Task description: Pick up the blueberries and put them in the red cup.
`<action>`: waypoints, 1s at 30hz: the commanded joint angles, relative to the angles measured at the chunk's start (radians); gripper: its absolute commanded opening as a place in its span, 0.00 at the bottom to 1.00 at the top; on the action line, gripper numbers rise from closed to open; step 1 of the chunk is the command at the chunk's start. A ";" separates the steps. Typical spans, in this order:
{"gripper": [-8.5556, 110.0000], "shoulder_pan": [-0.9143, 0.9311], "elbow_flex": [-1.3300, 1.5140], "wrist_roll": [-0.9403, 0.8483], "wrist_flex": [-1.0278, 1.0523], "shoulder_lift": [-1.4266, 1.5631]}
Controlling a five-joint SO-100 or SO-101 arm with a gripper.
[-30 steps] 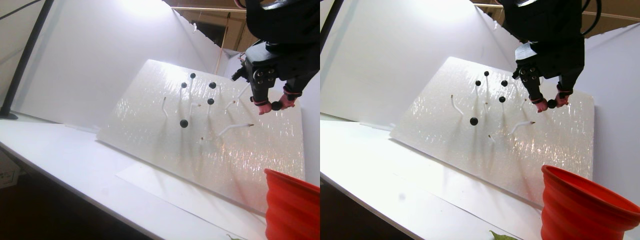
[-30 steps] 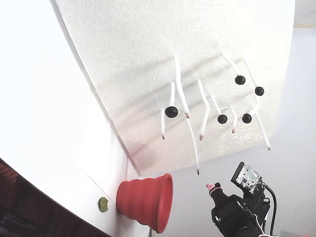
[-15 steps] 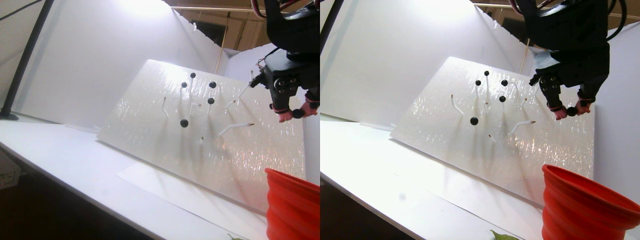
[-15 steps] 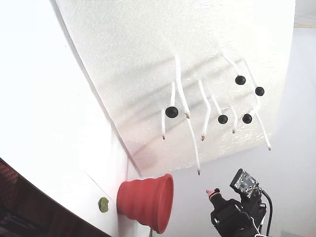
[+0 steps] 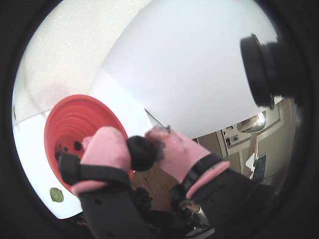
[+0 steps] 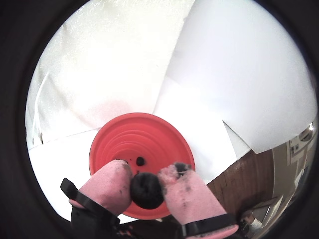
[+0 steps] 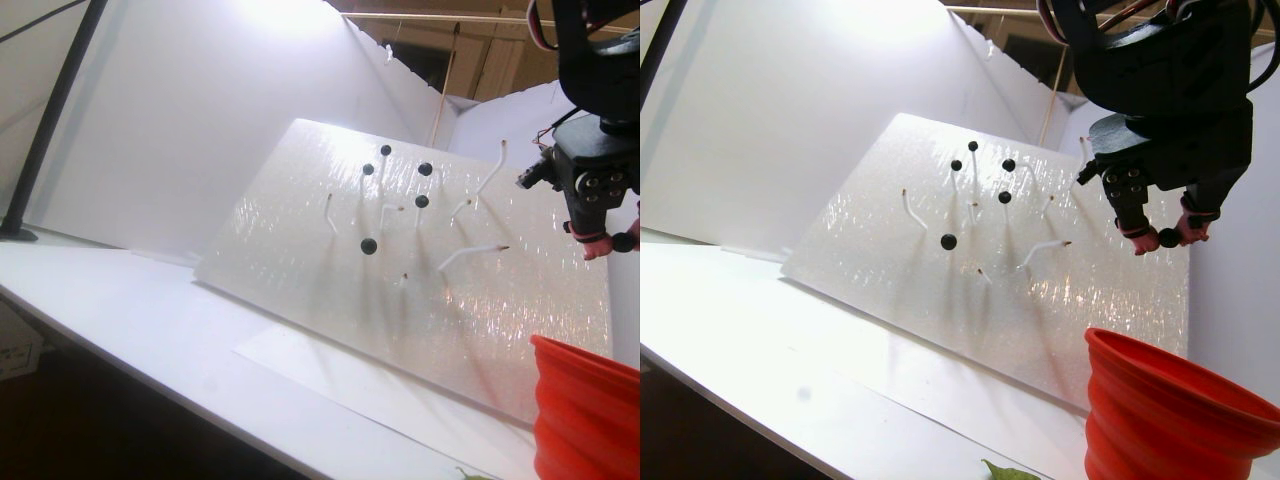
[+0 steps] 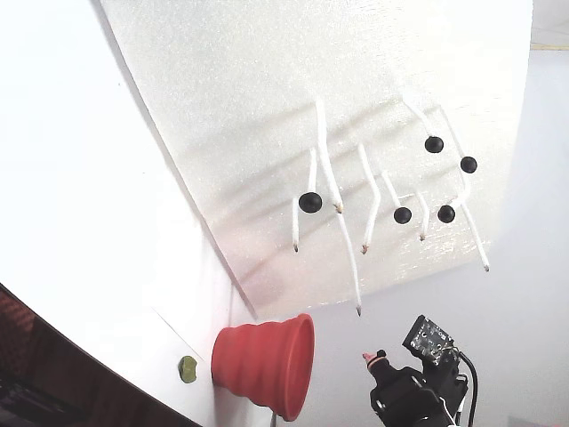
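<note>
My gripper (image 6: 146, 186) is shut on one black blueberry (image 6: 147, 193), pinched between its pink fingertips (image 6: 107, 181). In both wrist views the red cup (image 6: 149, 134) lies open beyond the held berry (image 5: 143, 152), with a dark berry (image 6: 140, 161) on its bottom. In the stereo pair view the gripper (image 7: 1164, 238) hangs in front of the board's right edge, well above the cup (image 7: 1160, 400). Several blueberries (image 7: 369, 246) sit on thin white stems on the slanted foam board (image 7: 300, 260). In the fixed view the gripper (image 8: 373, 358) is right of the cup (image 8: 262, 360).
Bare white stems (image 7: 470, 255) stick out of the board between the berries (image 8: 309, 202). A small yellow-green blob (image 8: 188, 368) lies beside the cup, also seen in a wrist view (image 5: 56, 194). White walls enclose the white table (image 7: 150, 300), whose front edge drops to dark floor.
The gripper has carried the berry right and downward, away from the stems, over the last second. The berries on the board and the cup have stayed put.
</note>
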 commanded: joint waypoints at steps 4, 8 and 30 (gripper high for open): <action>0.17 0.061 -0.100 -0.012 -0.044 0.021; 0.20 0.063 -0.081 -0.026 -0.051 0.031; 0.19 -0.041 0.048 -0.020 -0.026 0.204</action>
